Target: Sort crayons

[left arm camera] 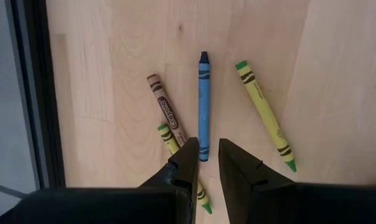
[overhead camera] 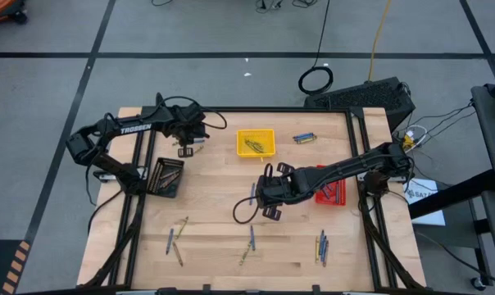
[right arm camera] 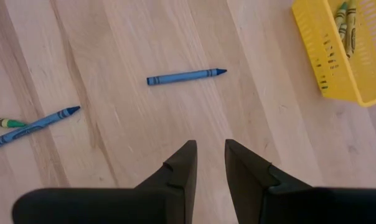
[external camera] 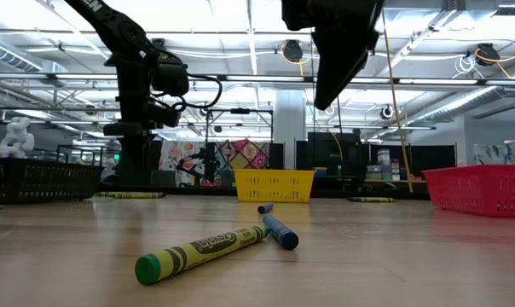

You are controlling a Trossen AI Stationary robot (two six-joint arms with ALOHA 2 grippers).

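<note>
Dark jaws (right arm camera: 206, 163) of the right arm fill the bottom of its wrist view, standing a little apart with nothing between them. They hang above bare tabletop (right arm camera: 113, 37) with a lone blue crayon (right arm camera: 185, 76) lying just ahead and the yellow tray (right arm camera: 337, 62) off to one side, olive crayons already in it. To do this pick well, I'd say the right arm should move forward until the blue crayon sits between the tips, turn so the jaws cross its length, then drop straight down and close at mid-barrel.

Over at the far left, the left jaws (left arm camera: 206, 163) also stand narrowly apart and empty, poised over a blue crayon (left arm camera: 203, 102) flanked by a brown one (left arm camera: 165, 107) and two yellow-green ones (left arm camera: 264, 114). That cluster is tight, so a careless descent could pinch two at once.

From above, more crayons lie scattered along the near edge (overhead camera: 249, 242), a red tray (overhead camera: 333, 195) sits beside the right arm, and a black tray (overhead camera: 167, 176) sits at the left.
</note>
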